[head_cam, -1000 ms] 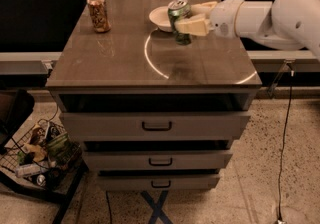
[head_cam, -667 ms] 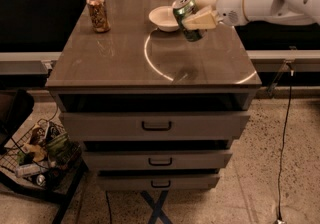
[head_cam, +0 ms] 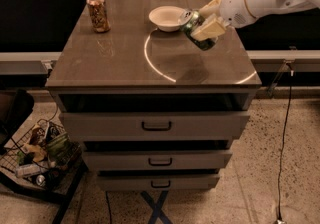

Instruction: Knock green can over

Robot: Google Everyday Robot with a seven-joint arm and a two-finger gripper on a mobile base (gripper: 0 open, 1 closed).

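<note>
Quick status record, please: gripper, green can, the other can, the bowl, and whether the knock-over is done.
gripper: over the right rear of the tabletop, shut on the green can
green can: tilted, top leaning left toward the bowl, seemingly lifted off the tabletop
bowl: white, rear centre, just left of the green can; contact unclear
other can: upright, left rear corner
task: not done; green can held, not lying down

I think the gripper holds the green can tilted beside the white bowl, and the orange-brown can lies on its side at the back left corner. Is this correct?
Not quite. The camera view shows the orange-brown can standing upright at the back left corner, not lying on its side. The rest is correct: the gripper holds the green can tilted beside the white bowl.
</note>
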